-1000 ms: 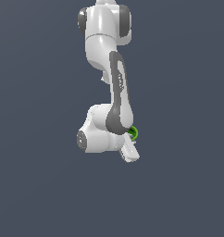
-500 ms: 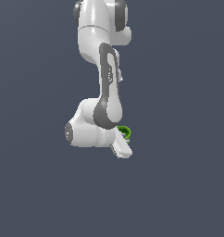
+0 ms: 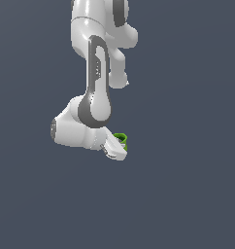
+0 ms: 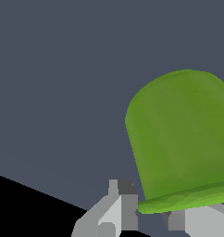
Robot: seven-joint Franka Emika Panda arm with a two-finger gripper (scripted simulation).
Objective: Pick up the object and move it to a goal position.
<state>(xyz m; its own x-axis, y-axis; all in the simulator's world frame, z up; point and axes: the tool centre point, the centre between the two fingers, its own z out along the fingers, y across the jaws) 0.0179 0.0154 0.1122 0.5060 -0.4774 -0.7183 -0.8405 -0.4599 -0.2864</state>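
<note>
In the wrist view two grey fingers show at the edge of the picture, one on either side of the flared rim of the green cup. The rim sits between them and the cup's rounded closed end points away from the camera, tilted a little. Whether the pads actually press on the rim cannot be told from this view (the contact is cut off by the picture's edge), so I cannot say if the fingers are clamped on it or merely flanking it.

In the exterior view the gripper hangs at the low end of the arm, its white hand body angled down toward the exterior view's right. The green cup peeps out just above and behind that hand body, touching or nearly touching it; only a small part of its ridged rim and dark hollow shows, the rest hidden by the hand. It is off any surface, up in the air with the gripper.

Outward from there, the white wrist housing bulges toward the exterior view's left, with a grey round cap on its end. A grey-and-white forearm link rises nearly upright from it to the upper arm joints at the top of the picture. Behind everything is a plain dark blue-grey backdrop.
</note>
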